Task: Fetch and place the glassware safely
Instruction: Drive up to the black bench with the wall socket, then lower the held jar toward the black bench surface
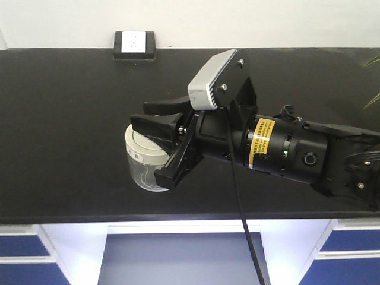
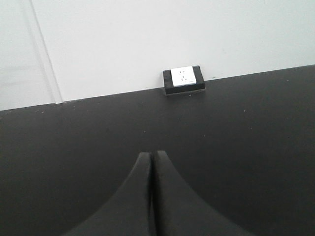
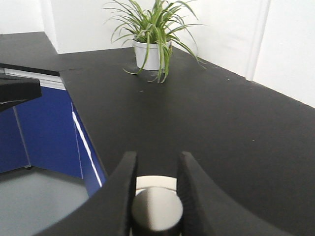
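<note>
One level tool [image 1: 149,145] tight on jar [image 1: 141,165]

Worktop [image 1: 71,119]: matt black
Glass jar [image 1: 142,176]: clear, with a cream-white lid
Right gripper [image 3: 157,162]: black
Arm label [image 1: 263,142]: yellow, black print
Wrist camera [image 1: 211,80]: silver-grey
Socket [image 1: 135,44]: white face, black frame
Plant [image 3: 147,29]: green leaves, white pot
Drawers [image 1: 18,244]: blue, white surround

Bench [image 1: 71,119]: black, matte top, running along a white wall.
- Socket box [image 1: 135,45]: black with a white face, at the back edge against the wall.
- Glass jar [image 1: 142,163]: cream lid, near the front edge.
- Potted plant [image 3: 150,49]: white pot, towards the far end.
</note>
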